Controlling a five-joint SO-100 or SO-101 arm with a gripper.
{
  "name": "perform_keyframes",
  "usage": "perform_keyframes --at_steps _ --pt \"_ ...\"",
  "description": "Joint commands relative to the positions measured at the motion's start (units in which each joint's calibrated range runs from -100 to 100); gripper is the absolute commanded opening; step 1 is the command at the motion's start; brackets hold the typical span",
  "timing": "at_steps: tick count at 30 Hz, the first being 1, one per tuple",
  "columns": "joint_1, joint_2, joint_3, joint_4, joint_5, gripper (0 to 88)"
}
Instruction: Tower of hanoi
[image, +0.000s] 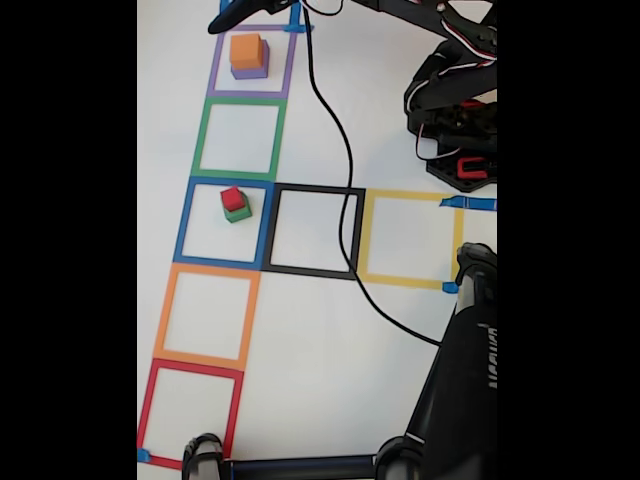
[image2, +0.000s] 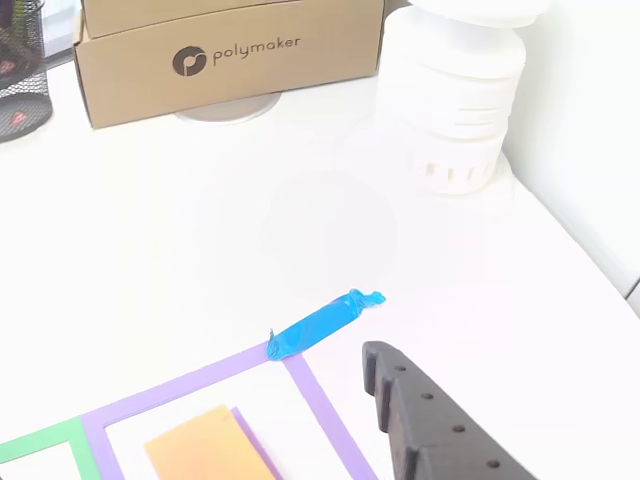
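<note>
Looking down in the fixed view, you see the orange block (image: 246, 49) sitting on the purple block (image: 250, 69), both inside the purple tape square (image: 212, 75) at the top of the column. Two squares lower, past the green tape square (image: 198, 140), the red block (image: 233, 198) rests on the green block (image: 238, 212) inside the blue tape square (image: 184, 225). Your gripper (image: 226, 21) hangs near the upper edge of the purple square, close beside the orange block but apart from it; you cannot tell how wide its fingers stand, and nothing is seen in its grasp. A black cable (image: 340, 140) runs down across the white table (image: 310, 350), passing the black tape square (image: 355, 235). In the other view, one dark perforated finger (image2: 430, 430) reaches in from the lower right, the orange block's top (image2: 200, 445) lies at the bottom edge, and a strip of blue tape (image2: 320, 322) pins the purple square's corner. Behind stand a polymaker cardboard box (image2: 230, 55) and a stack of white spools (image2: 455, 95).
</note>
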Motion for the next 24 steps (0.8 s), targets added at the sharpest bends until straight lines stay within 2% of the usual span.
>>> perform_keyframes --at_steps 1,24 --pt "2.46 6.95 3.16 -20.38 0.00 52.0" --pt "4.47 27.71 14.88 -53.09 0.00 49.8"
